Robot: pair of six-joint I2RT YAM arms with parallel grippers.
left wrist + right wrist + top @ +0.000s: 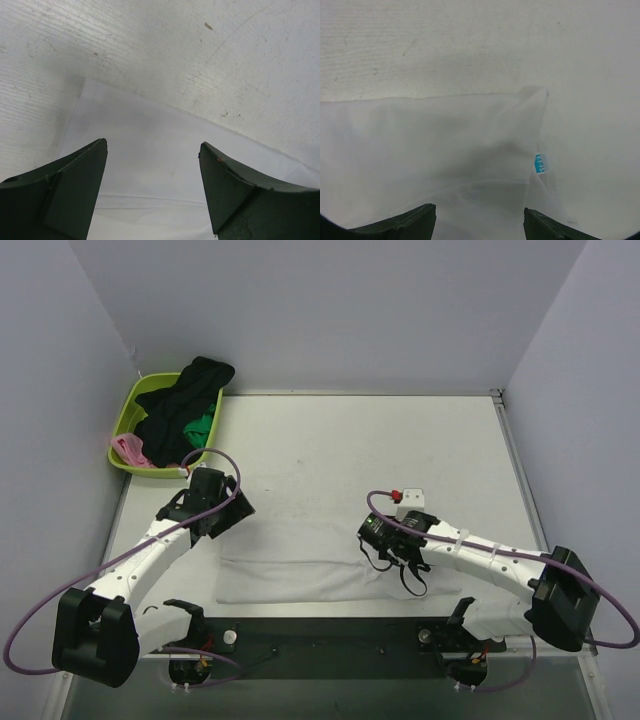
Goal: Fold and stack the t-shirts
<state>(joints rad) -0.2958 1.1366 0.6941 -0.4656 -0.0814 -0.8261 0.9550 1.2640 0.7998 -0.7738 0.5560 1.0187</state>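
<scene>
The white t-shirt (pixel 300 565) lies folded flat in a long band near the table's front edge. My left gripper (pixel 225 510) hovers open over its far left corner; in the left wrist view the white cloth (pixel 150 160) lies between the spread fingers (pixel 75 190). My right gripper (pixel 400 550) is open above the shirt's right end; its view shows the cloth (pixel 445 160) with a small blue tag (pixel 540 163). Black (pixel 185 400), green (pixel 203 426) and pink (pixel 128 448) t-shirts lie heaped in the basket.
A lime green plastic basket (pixel 128 415) stands at the table's far left corner. Grey walls close in the table on three sides. A black strip with the arm bases runs along the front edge (pixel 330 635).
</scene>
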